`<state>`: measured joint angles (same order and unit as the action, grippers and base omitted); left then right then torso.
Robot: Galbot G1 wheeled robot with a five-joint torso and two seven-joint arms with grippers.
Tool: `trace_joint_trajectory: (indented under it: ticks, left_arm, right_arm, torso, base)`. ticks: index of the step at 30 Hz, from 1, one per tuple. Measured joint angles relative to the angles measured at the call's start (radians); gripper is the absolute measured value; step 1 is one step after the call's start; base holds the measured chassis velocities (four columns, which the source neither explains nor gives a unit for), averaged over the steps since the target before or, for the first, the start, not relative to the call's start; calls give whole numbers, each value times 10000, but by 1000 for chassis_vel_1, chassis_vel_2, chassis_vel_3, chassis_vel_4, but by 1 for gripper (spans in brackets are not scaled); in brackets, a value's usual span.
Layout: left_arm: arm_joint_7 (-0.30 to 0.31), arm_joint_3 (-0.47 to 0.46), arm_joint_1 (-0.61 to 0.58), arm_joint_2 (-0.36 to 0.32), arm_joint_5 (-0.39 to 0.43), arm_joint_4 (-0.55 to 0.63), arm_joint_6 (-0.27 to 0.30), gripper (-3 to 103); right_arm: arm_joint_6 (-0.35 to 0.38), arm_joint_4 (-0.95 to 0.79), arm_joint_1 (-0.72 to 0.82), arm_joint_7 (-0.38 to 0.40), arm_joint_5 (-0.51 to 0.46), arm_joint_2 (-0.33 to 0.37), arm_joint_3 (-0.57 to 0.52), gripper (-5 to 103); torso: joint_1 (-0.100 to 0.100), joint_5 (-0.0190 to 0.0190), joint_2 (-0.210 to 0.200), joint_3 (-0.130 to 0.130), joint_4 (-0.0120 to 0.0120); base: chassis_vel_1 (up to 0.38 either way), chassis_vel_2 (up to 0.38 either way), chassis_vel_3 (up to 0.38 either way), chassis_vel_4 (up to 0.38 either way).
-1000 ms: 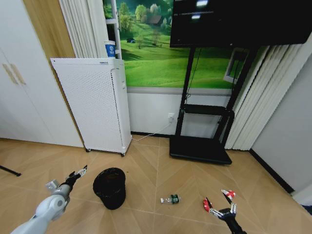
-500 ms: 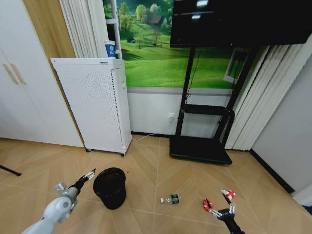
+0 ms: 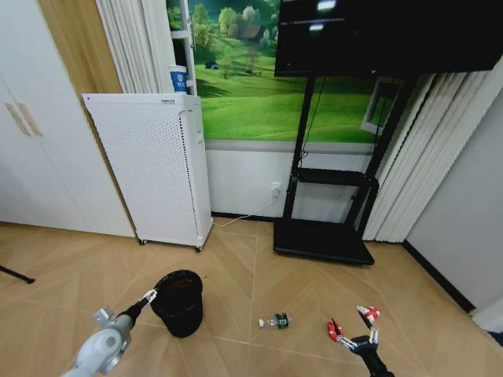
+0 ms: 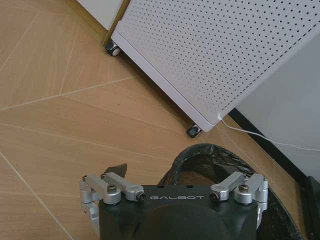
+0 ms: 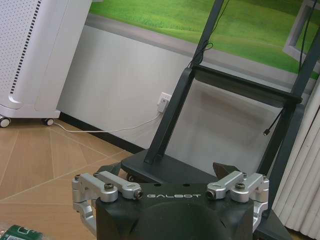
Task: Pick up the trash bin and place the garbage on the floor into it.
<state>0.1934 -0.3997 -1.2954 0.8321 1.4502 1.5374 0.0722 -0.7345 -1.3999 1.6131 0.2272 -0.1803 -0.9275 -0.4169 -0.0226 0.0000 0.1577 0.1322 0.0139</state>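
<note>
The trash bin (image 3: 178, 302) is a small black round mesh basket standing upright on the wooden floor. My left gripper (image 3: 146, 298) is open at the bin's left rim. In the left wrist view one fingertip (image 4: 118, 168) is outside the trash bin (image 4: 210, 157) and the other is over its opening. The garbage lies to the right of the bin: a little clear bottle with a green label (image 3: 276, 320) and two red-and-white wrappers (image 3: 335, 330) (image 3: 367, 312). My right gripper (image 3: 364, 343) hangs open just in front of the wrappers with nothing in it. It is seen from above as the right gripper (image 5: 167, 172).
A tall white perforated appliance on wheels (image 3: 153, 169) stands behind the bin, with a white cable along the wall. A black TV stand base (image 3: 322, 239) sits at the back right. White cupboards are on the left and curtains on the right.
My left gripper has moved right, from well left of the bin to its left rim. The right gripper, the bin and the garbage have stayed where they were.
</note>
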Motion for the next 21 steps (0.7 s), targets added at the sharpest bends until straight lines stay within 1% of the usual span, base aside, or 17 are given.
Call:
trace_joint_trajectory:
  ticks: [7, 8, 9, 11, 12, 14, 16, 20, 21]
  left_arm:
    - [57, 7, 120, -14, 62, -82, 36, 97]
    - [75, 12, 143, -22, 79, -93, 45, 94]
    - [75, 12, 143, -22, 79, -93, 45, 94]
    - [117, 25, 187, -55, 92, -141, 47, 85]
    - [117, 25, 187, -55, 92, -141, 47, 85]
    - [180, 35, 216, -58, 103, -230, 48, 74]
    - [189, 40, 223, -52, 93, -277, 44, 74]
    - [206, 44, 230, -41, 123, -405, 39, 52]
    - [206, 44, 230, -41, 123, -405, 39, 52]
  right_arm:
    - [-102, -7, 198, 0, 123, -172, -124, 100]
    - [-132, -4, 230, 0, 154, -201, -153, 100]
    - [-132, -4, 230, 0, 154, -201, -153, 100]
    - [-189, 14, 292, -1, 202, -238, -214, 100]
    - [-189, 14, 292, -1, 202, -238, -214, 100]
    - [-209, -26, 341, 7, 209, -250, -262, 100]
    - [-209, -59, 359, 15, 208, -251, -273, 100]
    - [-212, -165, 435, 60, 203, -297, -298, 100]
    - [-212, -165, 435, 60, 203, -297, -298, 100]
  torso:
    - [0, 0, 0, 0, 1]
    - [0, 0, 0, 0, 2]
    - [0, 0, 0, 0, 2]
    - [0, 1, 0, 0, 1]
    - [0, 1, 0, 0, 1]
    - [0, 0, 0, 0, 1]
    - [0, 0, 0, 0, 1]
    - [0, 0, 0, 0, -1]
    - [0, 0, 0, 0, -1]
  base:
    - [0, 0, 0, 0]
    - [0, 0, 0, 0]
    - [0, 0, 0, 0]
    - [0, 0, 0, 0]
    - [0, 0, 0, 0]
    - [0, 0, 0, 0]
    - [0, 0, 0, 0]
    - [0, 0, 0, 0]
    - [0, 0, 0, 0]
